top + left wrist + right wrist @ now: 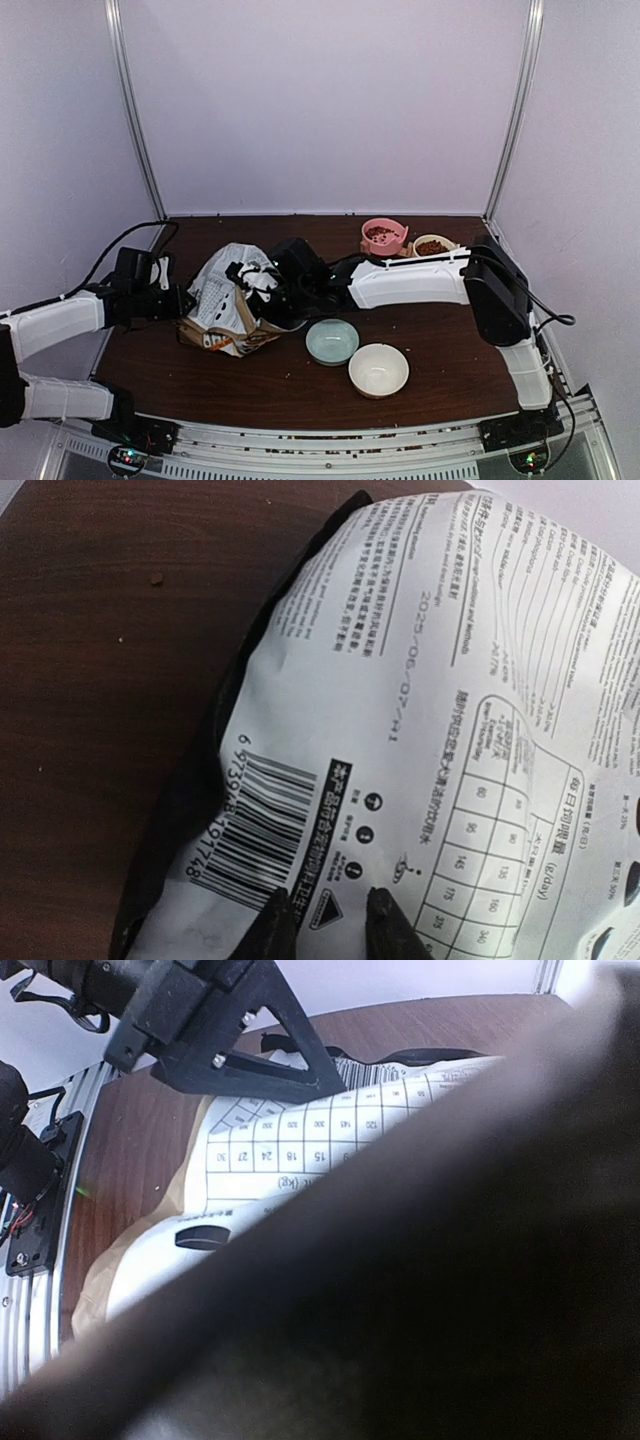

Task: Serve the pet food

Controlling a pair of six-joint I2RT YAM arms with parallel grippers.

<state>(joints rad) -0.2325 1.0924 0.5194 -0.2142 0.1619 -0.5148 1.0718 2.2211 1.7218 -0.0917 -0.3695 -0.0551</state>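
The pet food shows as reddish-brown kibble in a pink bowl (383,236) and in a small pale bowl (432,246) at the back right. The dog-food bag (228,298) lies crumpled left of centre, its white printed face up (420,680). My left gripper (186,301) is at the bag's left end. Its fingertips (330,920) stand a narrow gap apart, opening over the printed face beside the barcode. My right gripper (264,284) is at the bag's right end. Its own view is mostly blocked by a dark blur, so its jaws are hidden. The bag also shows there (260,1160).
A pale blue bowl (331,341) and a cream bowl (378,370) stand empty in front of the bag, right of centre. Stray kibble crumbs (156,578) lie on the dark wood table (440,350). White walls close in the back and sides.
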